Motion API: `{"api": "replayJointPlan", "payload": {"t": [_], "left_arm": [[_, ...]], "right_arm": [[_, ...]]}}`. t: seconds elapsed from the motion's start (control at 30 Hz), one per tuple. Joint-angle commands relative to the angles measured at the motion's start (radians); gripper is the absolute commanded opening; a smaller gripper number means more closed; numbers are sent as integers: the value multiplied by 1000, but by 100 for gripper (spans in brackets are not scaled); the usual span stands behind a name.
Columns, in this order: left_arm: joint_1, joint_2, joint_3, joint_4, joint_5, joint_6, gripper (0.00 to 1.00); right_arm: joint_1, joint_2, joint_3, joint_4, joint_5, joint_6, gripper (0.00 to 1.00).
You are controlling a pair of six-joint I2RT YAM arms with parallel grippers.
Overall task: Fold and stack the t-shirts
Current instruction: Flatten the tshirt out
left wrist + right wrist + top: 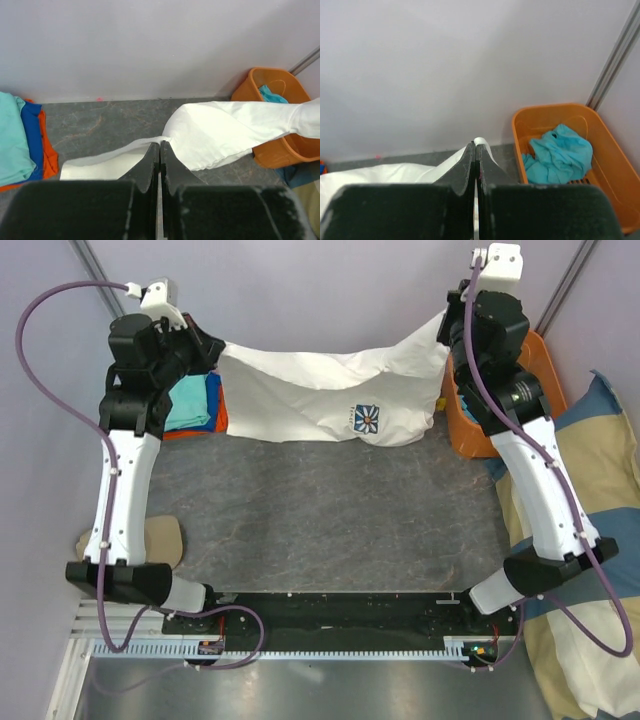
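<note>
Both arms hoist a white t-shirt (320,390) above the far edge of the surface (330,520). The left claw (159,148) is pressed together on one upper corner of the cloth, and the right claw (475,148) is likewise pinching the opposite corner. The shirt sags between them like a banner. Its flower print (366,418) faces the arms, and its lower part drapes down to the surface along the far edge.

At the far left corner lies a flat pile: a teal tee (12,140) on top, a blue tee (31,137) under it and an orange tee (49,157) at the bottom. At the far right corner an orange basket (605,165) holds a crumpled teal garment (559,152).

The step in hand appears to be spreading the white shirt ahead of its first fold, with the three piled tees seemingly done already. The next move likely calls for both arms to travel together toward the near edge. They would lower the shirt while holding it taut, so that it lands flat on the open middle of the surface. The drooping centre may bunch if either claw lets go early, and the trailing hem may fold under itself.
</note>
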Motion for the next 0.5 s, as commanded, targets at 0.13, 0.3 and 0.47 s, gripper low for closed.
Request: {"api": "replayJointPlan", "payload": {"t": [0.13, 0.3, 0.47], "left_arm": [[3, -288, 89, -194, 5, 53, 2], [3, -482, 45, -295, 34, 32, 2], [-28, -636, -10, -344, 13, -16, 2]], "right_arm": [[-5, -337, -19, -121, -34, 23, 0], [-5, -467, 25, -248, -48, 55, 0], [-5, -546, 30, -299, -18, 67, 0]]}}
